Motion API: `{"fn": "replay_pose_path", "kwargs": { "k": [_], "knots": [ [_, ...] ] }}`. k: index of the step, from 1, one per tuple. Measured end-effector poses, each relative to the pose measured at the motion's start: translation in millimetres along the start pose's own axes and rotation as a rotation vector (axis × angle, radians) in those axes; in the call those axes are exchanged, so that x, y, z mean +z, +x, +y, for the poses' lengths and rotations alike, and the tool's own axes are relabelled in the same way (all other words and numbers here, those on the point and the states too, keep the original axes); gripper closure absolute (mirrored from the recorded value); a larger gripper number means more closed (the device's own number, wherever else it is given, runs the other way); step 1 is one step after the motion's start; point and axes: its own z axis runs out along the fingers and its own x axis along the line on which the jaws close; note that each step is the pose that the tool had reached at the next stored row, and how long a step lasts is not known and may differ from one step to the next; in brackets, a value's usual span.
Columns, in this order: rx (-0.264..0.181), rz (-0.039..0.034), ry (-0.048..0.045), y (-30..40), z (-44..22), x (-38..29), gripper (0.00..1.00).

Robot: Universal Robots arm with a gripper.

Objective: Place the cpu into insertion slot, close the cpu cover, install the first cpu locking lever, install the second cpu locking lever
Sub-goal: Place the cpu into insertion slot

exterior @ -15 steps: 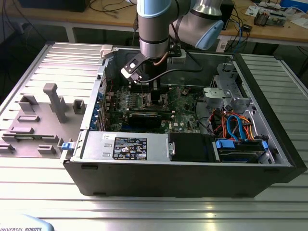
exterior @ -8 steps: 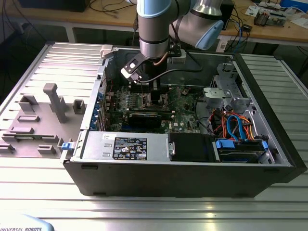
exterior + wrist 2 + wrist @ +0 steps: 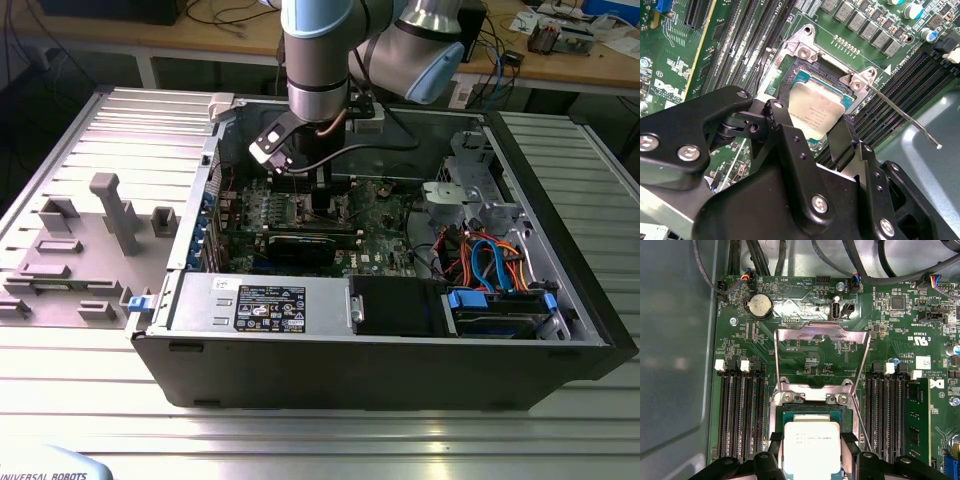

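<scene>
- Toward 11 o'clock from the middle of the open case [image 3: 560,300], in the exterior view, the arm [image 3: 318,60] reaches straight down and its gripper [image 3: 318,195] hangs low over the motherboard [image 3: 385,215].
- Around the case's middle in that view, a power supply [image 3: 260,300] lies at 7 o'clock and a bundle of blue and orange cables [image 3: 485,255] at 3 o'clock. Outside the case, at 9 o'clock, a grey fixture [image 3: 100,230] rests on the table [image 3: 300,430].
- The second wrist view looks past the black gripper [image 3: 807,122]. Its fingers [image 3: 785,140] are drawn in against two opposite edges of the cpu [image 3: 815,112].
- The cpu's silvery top faces up and sits over the slot [image 3: 805,80], slightly askew to the slot's rim. Whether it is fully seated I cannot tell.
- A thin lever [image 3: 905,117] stands loose, slanting out from a corner of the slot over the memory slots [image 3: 760,30].
- For the first wrist view, count the cover's hinge as 12 o'clock of the slot [image 3: 810,412]. The gripper [image 3: 811,450] then has fingers [image 3: 774,450] at 9 and 3 o'clock of the cpu [image 3: 811,447], pressed to its sides.
- The cover [image 3: 822,331] is swung open beyond 12 o'clock, and bare board shows through its window.
- The lever [image 3: 861,422] runs along the 3 o'clock side, unlatched.
- Memory slots [image 3: 742,415] flank the slot at 9 and 3 o'clock, with one memory stick [image 3: 917,420] fitted on the 3 o'clock side.
- A coin battery [image 3: 759,305] sits past the cover, near 11 o'clock.
</scene>
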Motion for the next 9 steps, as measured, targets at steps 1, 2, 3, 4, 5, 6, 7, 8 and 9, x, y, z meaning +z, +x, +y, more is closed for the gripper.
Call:
{"fn": "replay_pose_path", "kwargs": {
  "k": [1,2,3,4,5,6,7,8,9],
  "knots": [
    [0.000,0.0000,0.0000,0.0,0.0,0.0,0.46],
    [0.000,0.0000,0.0000,0.0,-0.1,0.0,0.46],
    [0.000,0.0000,-0.0001,0.0,-0.1,0.0,0.46],
    [0.000,0.0001,0.0000,0.0,-0.1,0.0,0.46],
    [0.000,0.0000,-0.0001,0.0,-0.1,0.0,0.46],
    [0.000,0.0001,-0.0002,0.0,-0.1,0.0,0.46],
    [0.000,0.0001,-0.0007,0.0,-0.2,0.1,0.46],
    [0.000,0.0000,-0.0008,0.0,-0.3,0.3,0.46],
    [0.000,-0.0003,-0.0009,-0.1,-0.3,0.5,0.46]
  ]
}}
